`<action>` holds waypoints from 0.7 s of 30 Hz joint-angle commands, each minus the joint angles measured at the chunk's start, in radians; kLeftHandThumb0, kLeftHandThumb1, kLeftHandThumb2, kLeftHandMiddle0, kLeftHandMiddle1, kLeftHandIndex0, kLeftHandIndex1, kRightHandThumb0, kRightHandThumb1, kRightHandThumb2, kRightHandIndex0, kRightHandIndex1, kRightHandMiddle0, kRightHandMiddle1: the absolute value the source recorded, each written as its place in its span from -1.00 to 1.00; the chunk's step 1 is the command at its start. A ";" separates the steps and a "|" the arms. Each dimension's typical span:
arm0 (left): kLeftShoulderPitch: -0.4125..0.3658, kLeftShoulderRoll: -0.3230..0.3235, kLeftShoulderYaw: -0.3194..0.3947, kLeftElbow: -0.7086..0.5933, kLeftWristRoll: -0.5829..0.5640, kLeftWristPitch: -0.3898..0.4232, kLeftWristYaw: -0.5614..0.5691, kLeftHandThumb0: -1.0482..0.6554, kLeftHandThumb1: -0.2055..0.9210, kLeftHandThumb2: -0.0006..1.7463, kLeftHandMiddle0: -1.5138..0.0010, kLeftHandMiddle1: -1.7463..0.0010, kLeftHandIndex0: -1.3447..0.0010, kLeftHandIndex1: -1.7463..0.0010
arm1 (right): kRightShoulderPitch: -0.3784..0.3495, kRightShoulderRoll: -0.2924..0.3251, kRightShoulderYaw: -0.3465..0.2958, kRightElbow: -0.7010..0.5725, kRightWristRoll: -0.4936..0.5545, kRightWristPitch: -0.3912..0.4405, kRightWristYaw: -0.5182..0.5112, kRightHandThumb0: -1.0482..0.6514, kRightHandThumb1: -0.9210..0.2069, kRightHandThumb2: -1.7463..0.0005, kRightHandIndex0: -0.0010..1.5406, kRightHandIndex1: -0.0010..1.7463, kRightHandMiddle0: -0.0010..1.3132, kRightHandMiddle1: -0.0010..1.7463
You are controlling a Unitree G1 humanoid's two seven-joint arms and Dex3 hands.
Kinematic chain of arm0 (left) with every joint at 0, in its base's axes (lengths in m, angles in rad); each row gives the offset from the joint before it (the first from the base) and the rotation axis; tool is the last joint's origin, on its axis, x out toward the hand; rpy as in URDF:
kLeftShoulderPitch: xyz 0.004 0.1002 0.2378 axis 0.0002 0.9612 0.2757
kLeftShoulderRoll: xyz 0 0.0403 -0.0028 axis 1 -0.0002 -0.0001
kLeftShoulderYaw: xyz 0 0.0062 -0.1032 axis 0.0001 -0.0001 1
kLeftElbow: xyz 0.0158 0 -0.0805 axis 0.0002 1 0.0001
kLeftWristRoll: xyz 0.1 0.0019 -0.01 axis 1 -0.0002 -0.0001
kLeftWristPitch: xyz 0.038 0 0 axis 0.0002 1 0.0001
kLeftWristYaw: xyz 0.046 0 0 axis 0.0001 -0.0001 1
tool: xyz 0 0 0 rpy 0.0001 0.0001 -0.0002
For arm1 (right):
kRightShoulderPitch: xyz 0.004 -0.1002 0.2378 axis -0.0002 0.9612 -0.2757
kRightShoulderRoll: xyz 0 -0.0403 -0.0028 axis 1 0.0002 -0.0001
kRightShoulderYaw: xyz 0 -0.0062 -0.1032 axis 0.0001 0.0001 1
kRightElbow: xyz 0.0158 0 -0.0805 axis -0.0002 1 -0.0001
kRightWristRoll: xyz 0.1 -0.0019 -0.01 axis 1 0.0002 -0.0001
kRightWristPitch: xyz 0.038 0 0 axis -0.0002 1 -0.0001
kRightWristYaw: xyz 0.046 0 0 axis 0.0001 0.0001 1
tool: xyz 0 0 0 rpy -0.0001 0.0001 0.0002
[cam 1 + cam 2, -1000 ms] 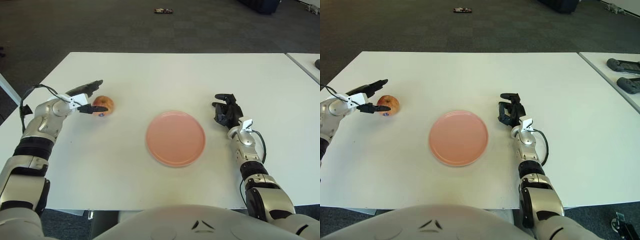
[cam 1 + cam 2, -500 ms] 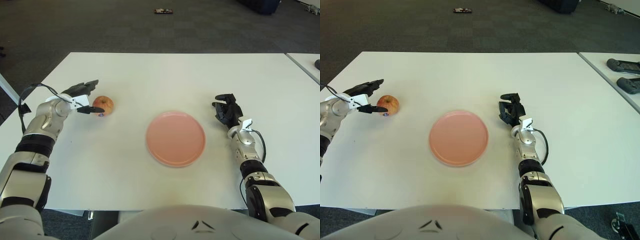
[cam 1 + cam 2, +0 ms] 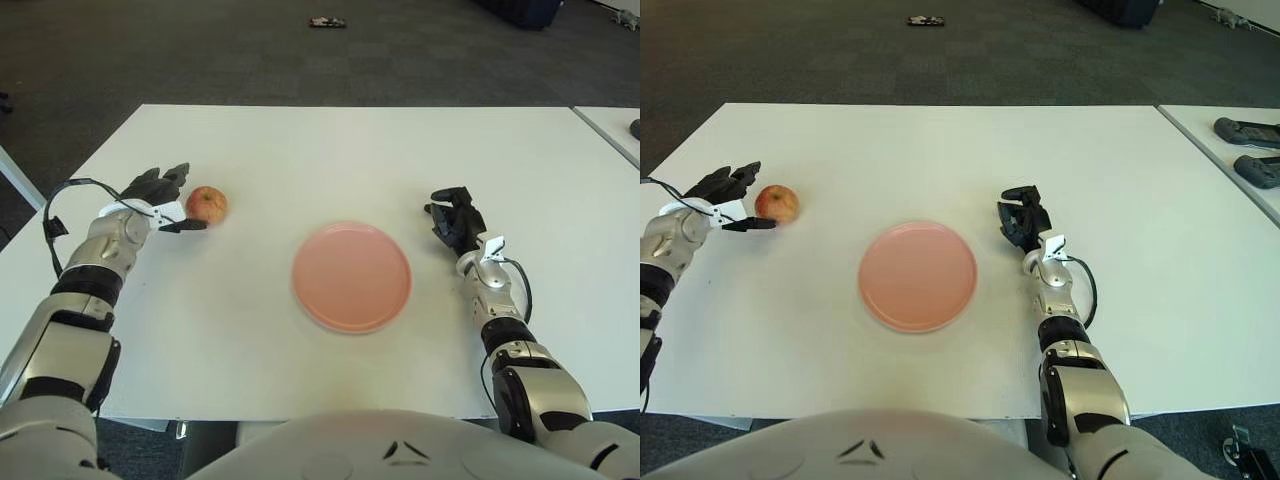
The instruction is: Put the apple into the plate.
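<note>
A red-yellow apple (image 3: 207,204) sits on the white table (image 3: 330,150) at the left. Just left of it is my left hand (image 3: 163,198), fingers spread around empty space, its lower finger pointing toward the apple's base without gripping it. The round pink plate (image 3: 351,276) lies flat at the table's middle, with nothing on it. My right hand (image 3: 455,218) shows to the right of the plate, holding nothing.
A second white table (image 3: 1230,150) adjoins at the right, with two dark controllers (image 3: 1252,150) on it. Dark carpet lies beyond the far edge, with a small object (image 3: 326,21) on the floor.
My left hand has shifted slightly and lowered, staying right by the apple. The apple stays in about the same spot. The right hand has barely moved.
</note>
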 commanded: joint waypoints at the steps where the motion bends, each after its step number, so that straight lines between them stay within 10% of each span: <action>1: -0.051 -0.013 -0.022 0.044 0.024 -0.002 0.063 -0.99 0.82 -0.90 1.00 1.00 1.00 1.00 | 0.048 0.002 -0.003 0.055 -0.005 0.052 0.001 -0.18 -1.00 0.46 -0.55 0.41 -0.63 0.94; 21: -0.100 -0.060 -0.072 0.178 0.029 -0.078 0.232 -0.90 0.75 -0.92 1.00 1.00 0.98 0.99 | 0.048 0.001 -0.007 0.056 -0.005 0.050 0.005 -0.18 -1.00 0.46 -0.55 0.41 -0.63 0.94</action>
